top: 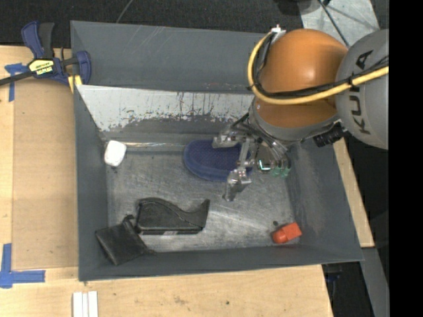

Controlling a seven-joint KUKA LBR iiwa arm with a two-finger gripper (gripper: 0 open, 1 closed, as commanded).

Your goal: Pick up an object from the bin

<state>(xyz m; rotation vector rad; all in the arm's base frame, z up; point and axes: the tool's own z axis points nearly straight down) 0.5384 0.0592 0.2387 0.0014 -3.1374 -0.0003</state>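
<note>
Nearest, in the near left corner of the bin, a flat black wedge leans against the wall, and a black handle-shaped tool lies just beside it. Both look simply dropped there. A small red block sits alone by the near right corner. Farther in, toward the far wall, the gripper hangs over the right end of a dark blue rounded pad. Its two metal fingers stand apart with nothing between them, which I judge a stance for closing on that edge, since the pad lies low and flat. Beyond, at the left wall, rests a small white lump, well apart from the rest.
</note>
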